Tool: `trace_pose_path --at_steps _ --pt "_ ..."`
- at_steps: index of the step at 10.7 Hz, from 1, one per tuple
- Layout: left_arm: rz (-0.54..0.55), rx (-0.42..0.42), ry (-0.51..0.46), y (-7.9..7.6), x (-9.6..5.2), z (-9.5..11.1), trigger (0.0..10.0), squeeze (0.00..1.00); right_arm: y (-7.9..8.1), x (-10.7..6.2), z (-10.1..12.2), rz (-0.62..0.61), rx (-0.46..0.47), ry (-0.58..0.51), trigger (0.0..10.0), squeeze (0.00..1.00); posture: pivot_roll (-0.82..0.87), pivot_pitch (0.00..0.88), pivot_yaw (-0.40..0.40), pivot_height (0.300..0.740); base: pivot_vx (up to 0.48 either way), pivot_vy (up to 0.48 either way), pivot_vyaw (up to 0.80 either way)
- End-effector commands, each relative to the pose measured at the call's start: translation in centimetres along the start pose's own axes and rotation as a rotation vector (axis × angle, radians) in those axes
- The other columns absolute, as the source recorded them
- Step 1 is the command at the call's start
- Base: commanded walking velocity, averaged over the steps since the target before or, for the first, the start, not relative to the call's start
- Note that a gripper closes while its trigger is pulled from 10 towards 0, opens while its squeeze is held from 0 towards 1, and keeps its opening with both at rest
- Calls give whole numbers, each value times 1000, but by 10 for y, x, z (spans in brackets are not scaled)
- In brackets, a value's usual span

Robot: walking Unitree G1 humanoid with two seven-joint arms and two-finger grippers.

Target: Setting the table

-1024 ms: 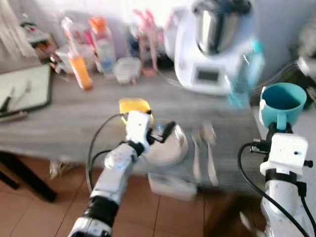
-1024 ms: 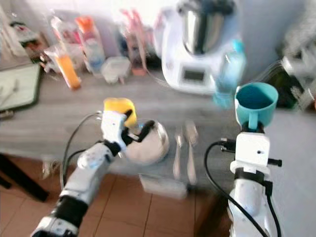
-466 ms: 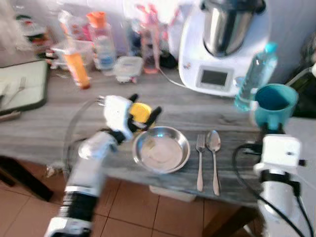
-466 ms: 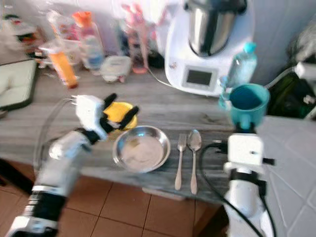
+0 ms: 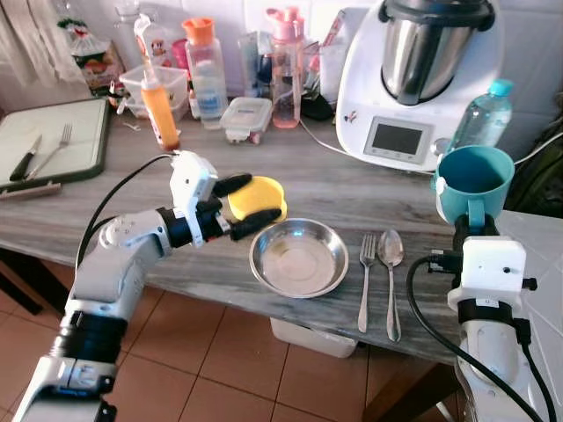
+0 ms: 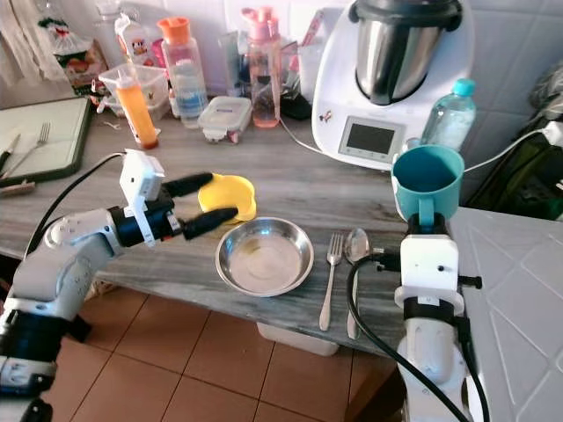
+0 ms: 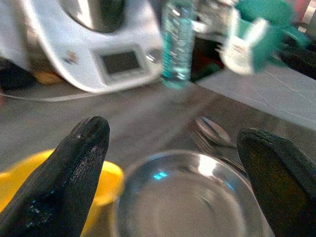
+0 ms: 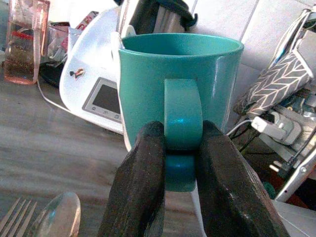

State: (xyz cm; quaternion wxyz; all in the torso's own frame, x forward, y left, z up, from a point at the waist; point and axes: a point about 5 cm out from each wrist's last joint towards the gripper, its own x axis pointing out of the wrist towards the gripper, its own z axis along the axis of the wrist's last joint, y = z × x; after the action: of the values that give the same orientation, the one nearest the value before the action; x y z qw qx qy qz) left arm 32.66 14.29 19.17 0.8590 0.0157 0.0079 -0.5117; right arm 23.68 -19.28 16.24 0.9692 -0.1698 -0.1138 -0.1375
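Teal mug (image 5: 473,184) is held upright by its handle in the right gripper's (image 8: 180,163) closed fingers, above the desk (image 5: 352,189) edge; left gripper (image 5: 246,207) hovers spread open beside the steel bowl (image 5: 298,258).

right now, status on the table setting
Right gripper shut on mug handle, held up. Left gripper open by yellow bowl. Steel bowl, fork, spoon set.

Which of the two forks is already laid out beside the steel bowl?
The fork lying between the steel bowl and the spoon at the table's near edge. The other fork lies far left on the green tray beside a knife.
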Motion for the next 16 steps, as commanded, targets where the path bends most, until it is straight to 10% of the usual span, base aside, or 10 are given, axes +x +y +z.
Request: trace_pose_path --at_steps 1,6,16 --pt "-52 -9 28 0 1 1 10000 0 -1 3 10 5 12 -45 10000 0 67 76 20 740 0 0 0" --pt "-268 -45 181 -17 -4 -15 10000 0 28 26 33 314 313 -77 10000 0 63 94 26 740 0 0 0" --pt "-243 -73 171 -19 1 -22 10000 0 30 24 -9 550 369 57 10000 0 76 104 33 740 0 0 0"
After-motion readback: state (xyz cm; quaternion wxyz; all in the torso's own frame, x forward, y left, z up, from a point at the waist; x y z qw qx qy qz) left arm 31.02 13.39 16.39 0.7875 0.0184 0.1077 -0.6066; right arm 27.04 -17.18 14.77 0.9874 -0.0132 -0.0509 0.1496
